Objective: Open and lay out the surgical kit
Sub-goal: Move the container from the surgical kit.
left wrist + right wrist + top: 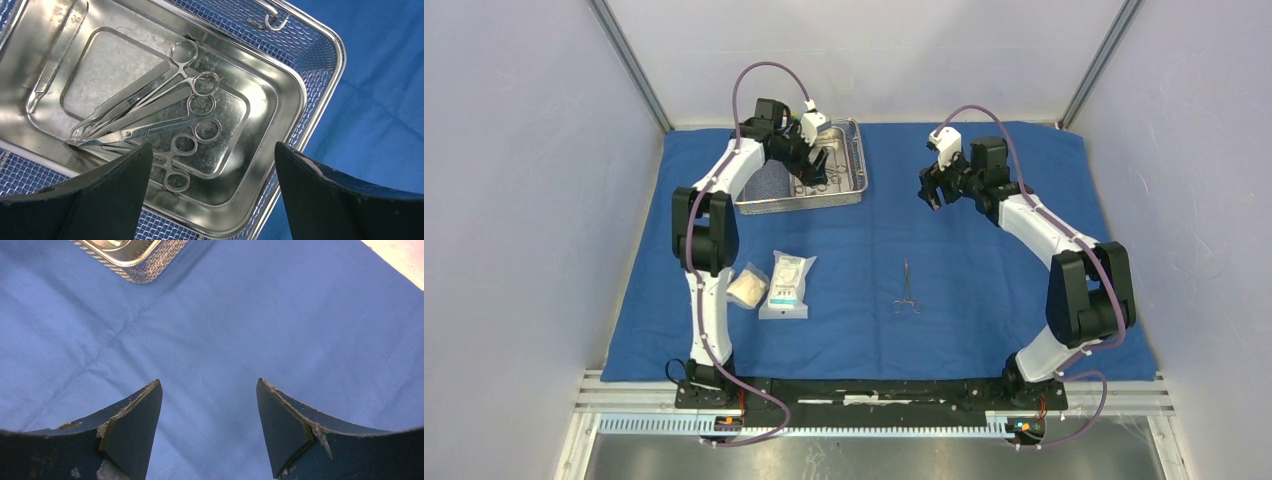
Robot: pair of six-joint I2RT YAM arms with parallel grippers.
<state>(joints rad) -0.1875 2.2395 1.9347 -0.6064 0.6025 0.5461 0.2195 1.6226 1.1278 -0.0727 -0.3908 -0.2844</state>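
The blue cloth wrap lies spread flat over the table. At its back left stands the wire-mesh basket with the steel pan inside. Several scissor-like instruments and a pair of tweezers lie in the pan. My left gripper hovers open over the pan's near corner, and its fingers hold nothing. One instrument lies alone on the cloth, front of centre. A white and green packet and a pale packet lie front left. My right gripper hangs open above bare cloth.
Grey enclosure walls close in on both sides and the back, with metal posts at the back corners. The arms' base rail runs along the near edge. A corner of the basket shows at the top of the right wrist view.
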